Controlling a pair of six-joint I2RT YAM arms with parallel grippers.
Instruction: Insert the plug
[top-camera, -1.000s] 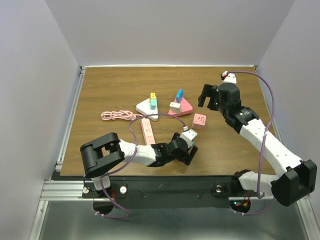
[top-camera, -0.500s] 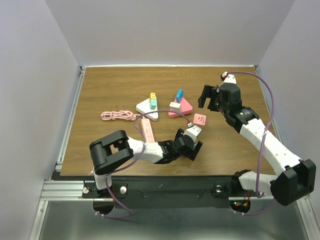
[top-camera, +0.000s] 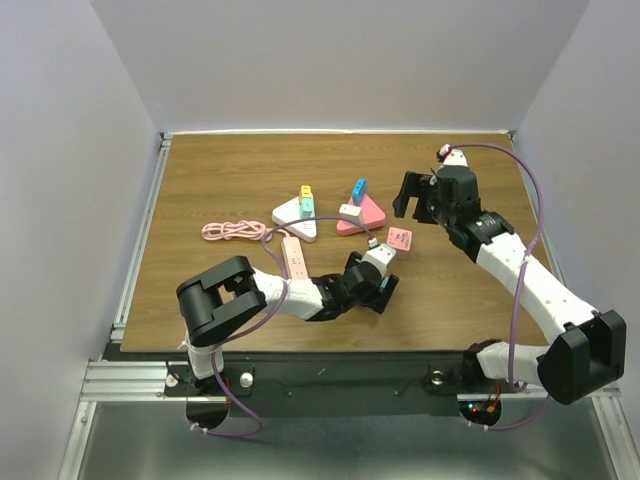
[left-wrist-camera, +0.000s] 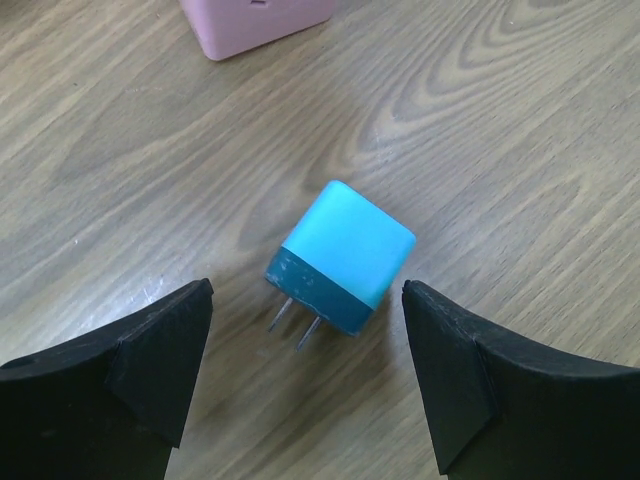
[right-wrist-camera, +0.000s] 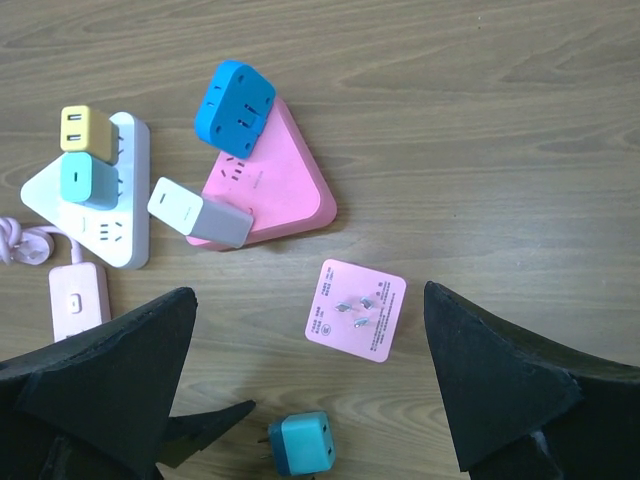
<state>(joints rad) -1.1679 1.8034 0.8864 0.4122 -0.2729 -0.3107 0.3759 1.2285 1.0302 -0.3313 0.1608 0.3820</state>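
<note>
**Blue plug lies loose between the spread fingers of the left claw**

In the left wrist view, the blue cube-shaped plug (left-wrist-camera: 342, 258) lies on its side at the middle of the frame on the brown wooden table (left-wrist-camera: 520, 130). Its two metal prongs point toward the lower left. The left claw (left-wrist-camera: 307, 295) is released. One black finger stands at the lower left of the frame and the other at the lower right, with the plug between them and bare wood showing on both sides of it. Nothing is gripped.

In the top view this pair sits just below centre, with the small pink square adapter (top-camera: 399, 240) just above and to the right.

The right claw (right-wrist-camera: 308, 300) is also spread wide and grasps nothing. In the top view it hangs at the upper right, well apart from the plug.

The right wrist view shows two triangular power strips in its upper left.
- The pink triangular strip (right-wrist-camera: 285, 185) carries a dark blue adapter (right-wrist-camera: 236, 107) at its top corner and a white-and-grey charger (right-wrist-camera: 200, 213) at its lower left edge.
- The white triangular strip (right-wrist-camera: 100, 235) holds a yellow plug (right-wrist-camera: 83, 130) and a teal plug (right-wrist-camera: 80, 180).

A long pink strip (right-wrist-camera: 78, 300) lies below the white one. A coiled pink cable (top-camera: 232, 231) lies at the centre left of the top view.
</note>
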